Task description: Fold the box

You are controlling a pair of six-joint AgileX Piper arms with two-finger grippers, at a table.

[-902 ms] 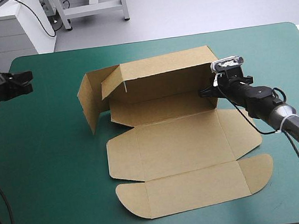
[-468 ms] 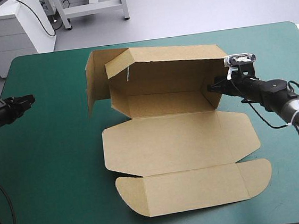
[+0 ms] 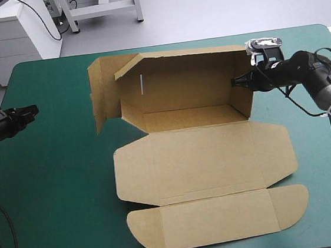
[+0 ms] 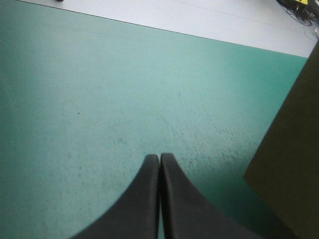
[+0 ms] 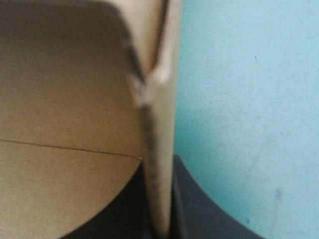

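Note:
The brown box [image 3: 198, 156] lies in the middle of the teal-green table, its near panels flat and its far wall and both end flaps raised. My right gripper [image 3: 236, 81] is shut on the box at the upper part of the right end wall [image 3: 241, 86]. In the right wrist view the board's edge [image 5: 162, 149] runs between my fingers [image 5: 199, 209]. My left gripper [image 3: 32, 110] is shut on nothing, well above the cover near the table's left edge, well apart from the box's left flap [image 3: 98, 101]. The left wrist view shows that flap [image 4: 294, 164] ahead and to one side.
Bare teal-green cover [image 3: 54, 189] lies left of the box and in a strip [image 3: 327, 201] along its right. The table's far edge [image 3: 163, 45] runs just behind the raised wall.
My right gripper has pulled the box's right end wall up and toward the far edge, so the far wall stands taller. The whole box has shifted slightly. The left gripper dropped lower, then stayed.

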